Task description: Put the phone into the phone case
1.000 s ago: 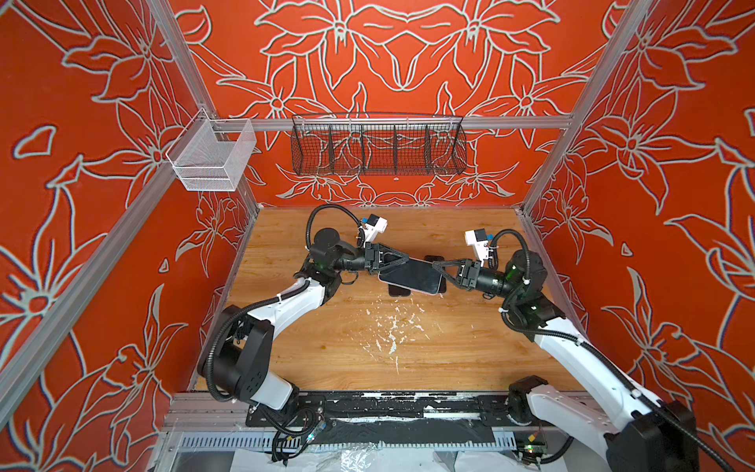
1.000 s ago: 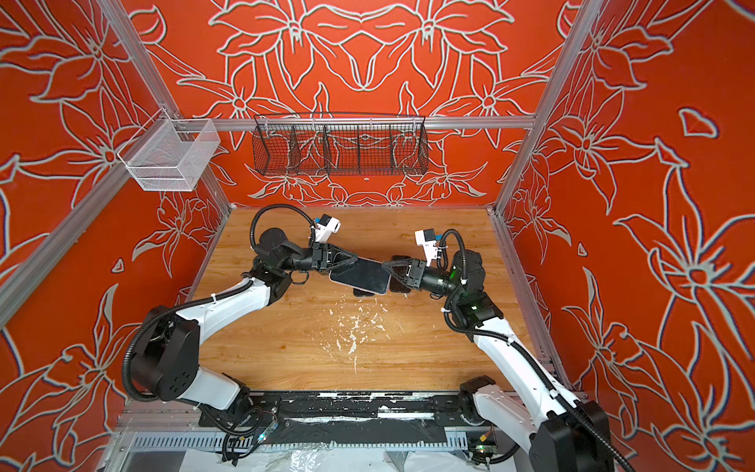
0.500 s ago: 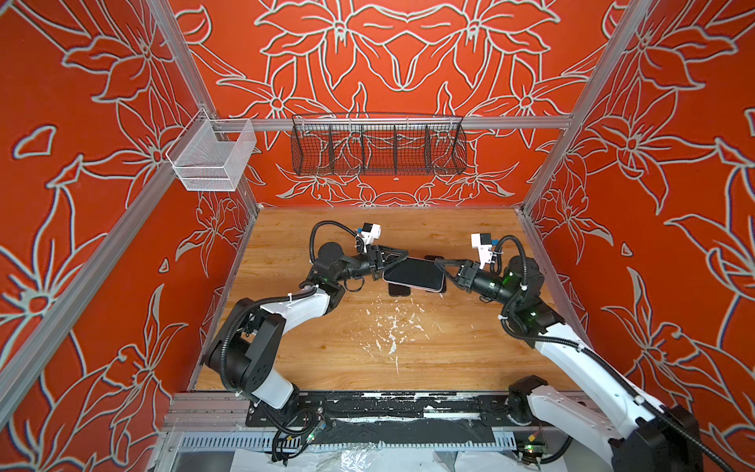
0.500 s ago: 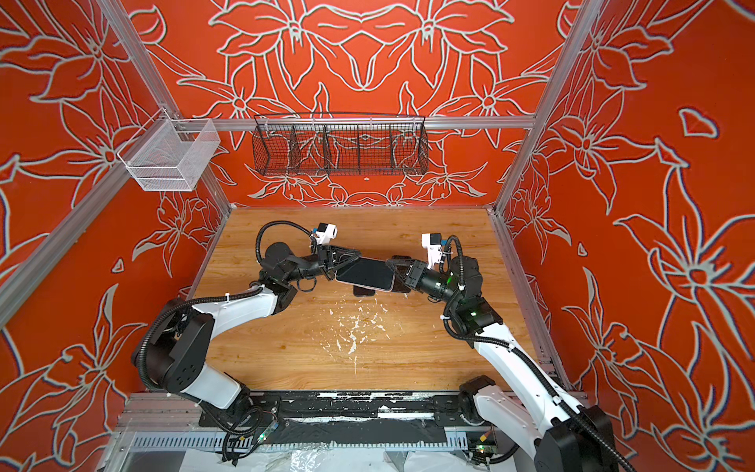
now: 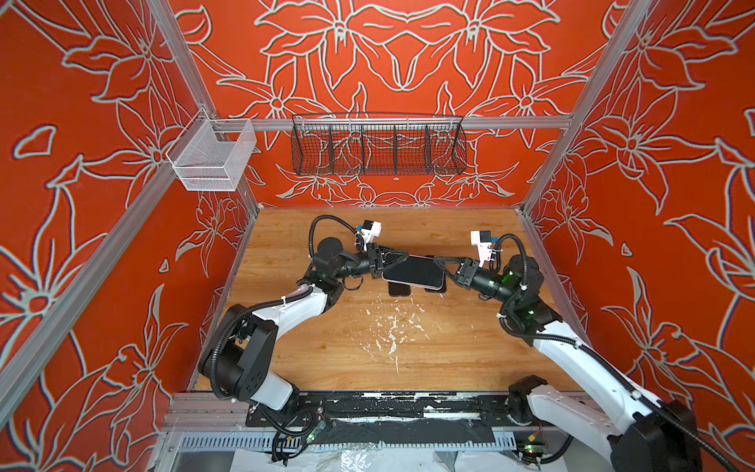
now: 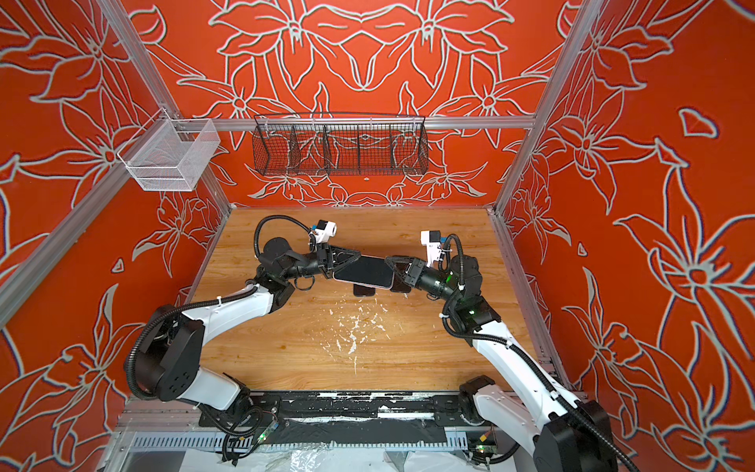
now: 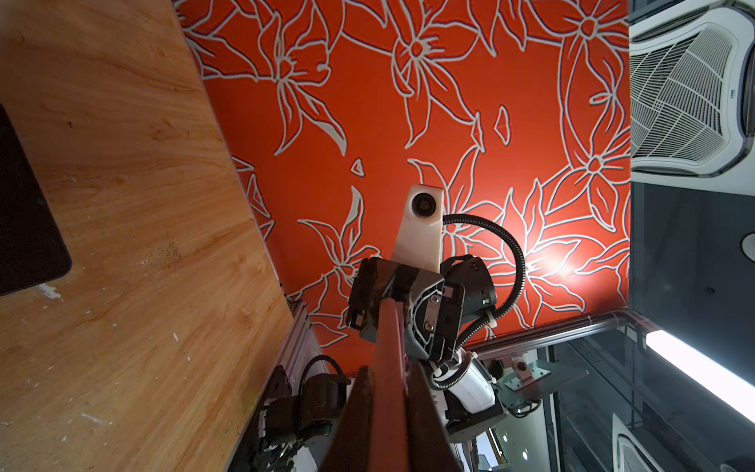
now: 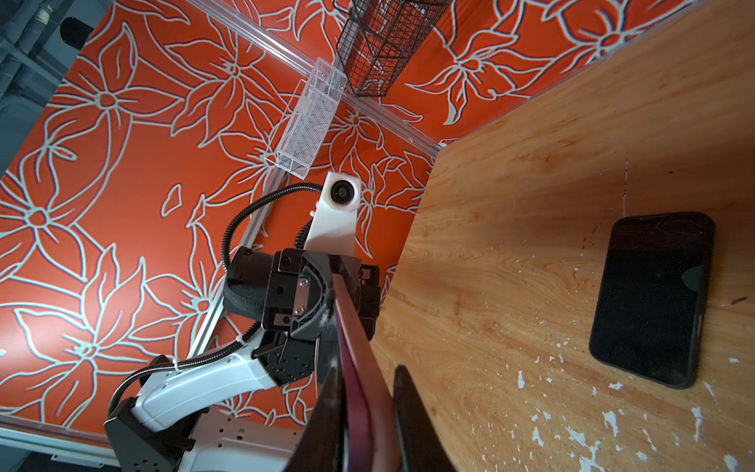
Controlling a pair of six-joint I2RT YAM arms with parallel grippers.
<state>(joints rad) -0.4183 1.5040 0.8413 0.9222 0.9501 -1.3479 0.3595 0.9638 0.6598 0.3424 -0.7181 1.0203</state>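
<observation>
**Kid:** What do you see from up high?

**Robot:** In both top views my left pincer [image 5: 398, 259] [image 6: 351, 259] and my right pincer [image 5: 439, 265] [image 6: 390, 263] meet over the far half of the table [image 5: 367, 347]. Each one bites one end of the phone [image 5: 414, 271] [image 6: 363, 271]. The phone is up in the air, lying nearly flat, dark face up. Right under it, a bit of the black phone case [image 5: 398, 289] [image 6: 363, 290] peeks out on the wood.

**Kid:** And from your left wrist?

**Robot:** My left pincer [image 7: 390, 367] is squeezed narrow, with a finger on each side of the phone [image 7: 392, 335]. I see the phone from its thin edge, and it looks reddish. My right pincer [image 7: 398, 304] grips the far end. A corner of the phone case [image 7: 24, 224] lies on the table, apart from the phone.

**Kid:** And from your right wrist?

**Robot:** My right pincer [image 8: 363, 380] is narrow too, holding the phone [image 8: 351, 327] by its end. My left pincer [image 8: 327, 286] has the other end. The whole phone case [image 8: 653, 298] lies flat on the table [image 8: 510, 245], with white flecks on the wood near it. The phone is not in the case yet
</observation>
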